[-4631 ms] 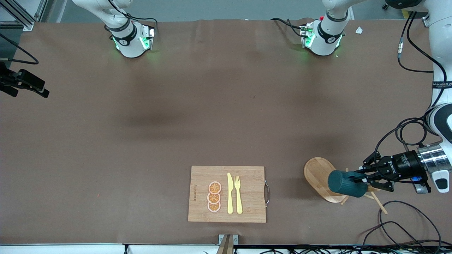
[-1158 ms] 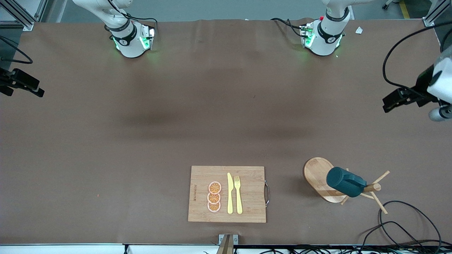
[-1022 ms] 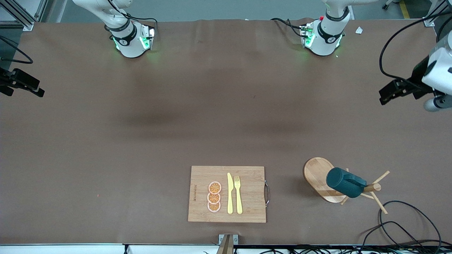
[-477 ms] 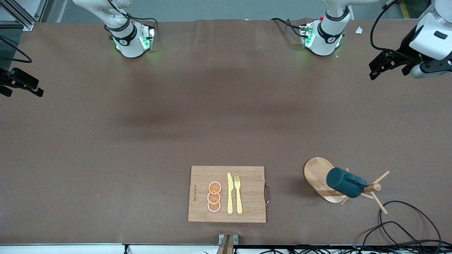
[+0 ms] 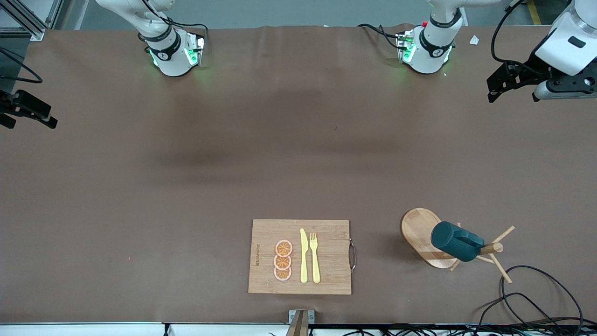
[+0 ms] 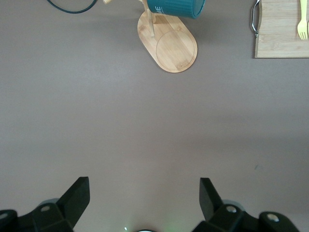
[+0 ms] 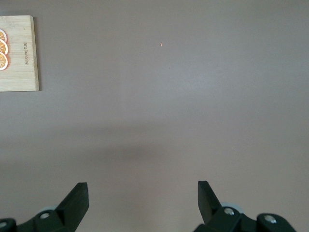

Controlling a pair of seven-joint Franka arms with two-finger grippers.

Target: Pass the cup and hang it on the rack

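Observation:
The dark teal cup (image 5: 456,242) hangs on a peg of the light wooden rack (image 5: 419,232), tilted, toward the left arm's end of the table. The left wrist view shows the cup (image 6: 176,6) over the rack's oval base (image 6: 170,44). My left gripper (image 5: 492,90) is open and empty, up over the table's edge at the left arm's end, well clear of the rack; it also shows in its wrist view (image 6: 144,191). My right gripper (image 5: 29,119) waits open and empty over the right arm's end of the table, and shows in its wrist view (image 7: 142,194).
A bamboo cutting board (image 5: 326,280) carries orange slices (image 5: 283,260), a yellow knife (image 5: 303,256) and a yellow fork (image 5: 315,257), near the front camera at mid-table. Black cables (image 5: 536,298) lie beside the rack. The board also shows in both wrist views (image 6: 277,34) (image 7: 19,67).
My left gripper let go of the cup on the rack, opened, and pulled up and away toward its base. The cup stays hanging. The right arm has barely moved.

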